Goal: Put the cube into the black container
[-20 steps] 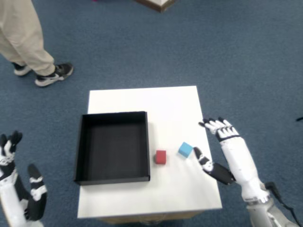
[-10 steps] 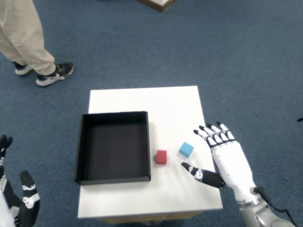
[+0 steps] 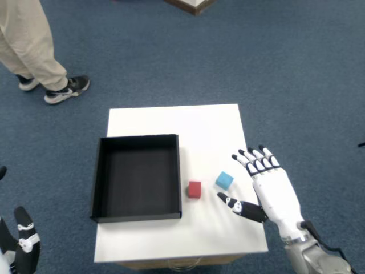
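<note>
Head view: a white table [image 3: 171,123] on blue carpet carries the black container [image 3: 137,177], a red cube [image 3: 195,189] and a blue cube [image 3: 224,181].
Container: open-topped and empty, on the left half of the table, its front wall well back from the front edge.
Red cube: on the bare top just beside the container's right wall, apart from it, about level with its front half.
Blue cube: right of the red one and slightly farther back, turned at an angle to the table edges; the two do not touch.
Right hand: [image 3: 265,188] released and holding nothing, fingers spread and pointing toward the far edge, thumb stretched left over the table near the right edge.
Key relation: both cubes lie to the left of the palm; the blue one is nearer, just off the thumb and index finger, the red one beyond it toward the container.
Nearer hand: the right; the left hand [image 3: 20,251] sits off the table at the lower left corner of the frame.
Change: since half a second ago the right hand has edged slightly left toward the blue cube; the cubes have not moved.
</note>
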Available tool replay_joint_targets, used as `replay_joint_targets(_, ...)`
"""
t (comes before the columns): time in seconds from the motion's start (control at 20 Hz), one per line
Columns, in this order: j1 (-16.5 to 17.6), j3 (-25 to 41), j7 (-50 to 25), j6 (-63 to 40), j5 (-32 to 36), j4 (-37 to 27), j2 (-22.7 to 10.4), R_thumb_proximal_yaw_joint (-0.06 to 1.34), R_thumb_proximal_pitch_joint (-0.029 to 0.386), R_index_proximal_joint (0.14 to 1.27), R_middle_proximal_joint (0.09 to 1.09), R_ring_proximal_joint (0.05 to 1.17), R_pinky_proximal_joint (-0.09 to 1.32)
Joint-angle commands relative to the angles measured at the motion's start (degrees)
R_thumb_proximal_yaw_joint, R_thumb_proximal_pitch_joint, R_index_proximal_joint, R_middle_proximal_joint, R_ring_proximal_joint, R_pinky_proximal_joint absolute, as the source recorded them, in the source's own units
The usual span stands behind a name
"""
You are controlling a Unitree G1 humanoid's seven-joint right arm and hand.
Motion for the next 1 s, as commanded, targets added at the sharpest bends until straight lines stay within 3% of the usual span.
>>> replay_joint_targets(0.05,-2.9,-0.5,-3.9,0.8,0.5,0.6,-0.5,0.33,0.013,0.3,0.22,0.22,0.06)
replay_joint_targets(0.2,-4.9,-0.3,-4.6,1.4,0.1,3.3,0.1,0.34,0.068,0.32,0.23,0.22,0.06)
replay_joint_targets(0.35,-6.5,-0.1,-5.0,1.3,-0.1,5.3,0.6,0.35,0.093,0.36,0.23,0.22,0.05)
replay_joint_targets(0.65,-9.1,-0.3,-5.3,-1.3,0.4,9.0,0.9,0.35,0.116,0.41,0.24,0.21,0.02)
replay_joint_targets(1.0,-9.3,-0.6,-2.0,2.0,0.5,17.8,2.4,0.39,0.126,0.44,0.24,0.21,0.0)
